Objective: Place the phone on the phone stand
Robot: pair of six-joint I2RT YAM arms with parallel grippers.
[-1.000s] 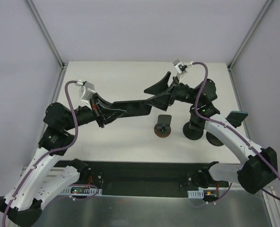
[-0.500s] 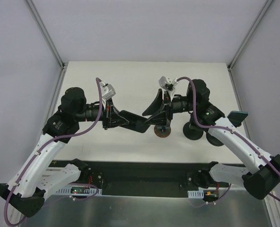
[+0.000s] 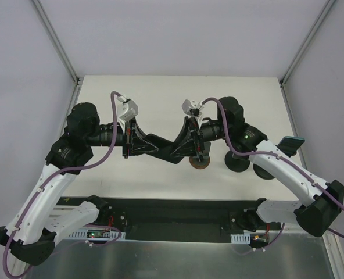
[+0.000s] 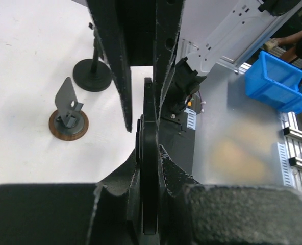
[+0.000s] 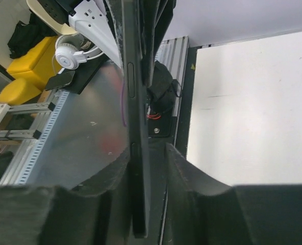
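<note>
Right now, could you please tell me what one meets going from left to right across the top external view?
Left pincer → phone stand → black round base → teal object.

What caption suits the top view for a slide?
Left gripper holds the phone while right gripper straddles it, near the phone stand.

Phone stand — matt grey metal plate, wood-look base; table — matt white

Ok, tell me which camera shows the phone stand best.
Left wrist view: the phone stand sits whole and unblocked on the table. Top view shows only its round base and part of its plate. Right wrist view misses it.
</note>
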